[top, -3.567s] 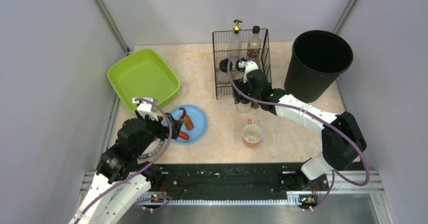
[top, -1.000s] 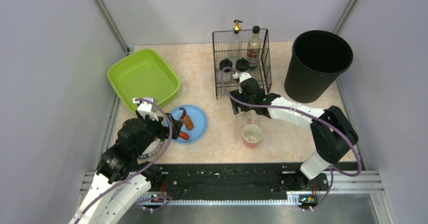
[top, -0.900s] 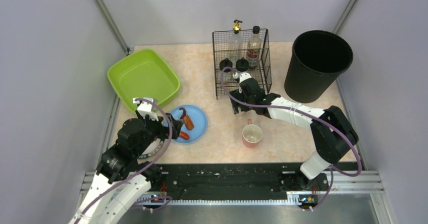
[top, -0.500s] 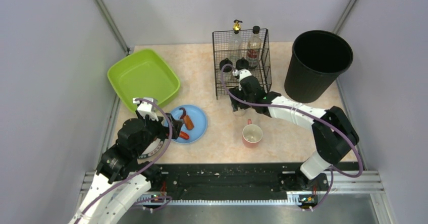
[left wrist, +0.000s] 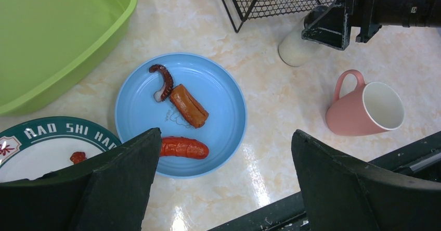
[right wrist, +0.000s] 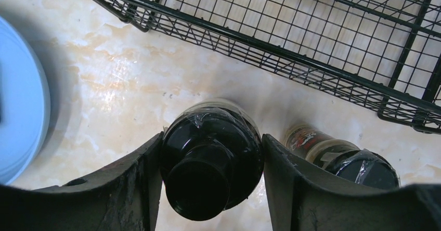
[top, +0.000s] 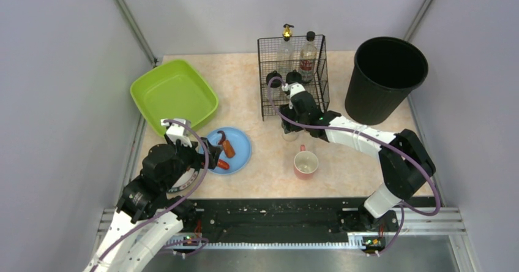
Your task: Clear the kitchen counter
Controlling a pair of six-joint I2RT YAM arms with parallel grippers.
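The kitchen counter is beige-pink stone-look laminate. My right gripper is shut on the black cap of a pale shaker bottle, which stands in front of the wire rack. The shaker also shows in the left wrist view. A second black-capped shaker stands just to its right. My left gripper is open and empty, above the left edge of a blue plate holding a sausage, a fried piece and an octopus arm.
A pink mug stands near the front. A lime-green tub is at the back left and a black bin at the back right. The rack holds bottles. A white teal-rimmed plate lies under my left arm.
My right gripper came down in front of the rack onto the shaker, then closed on the cap. My left arm has not moved.
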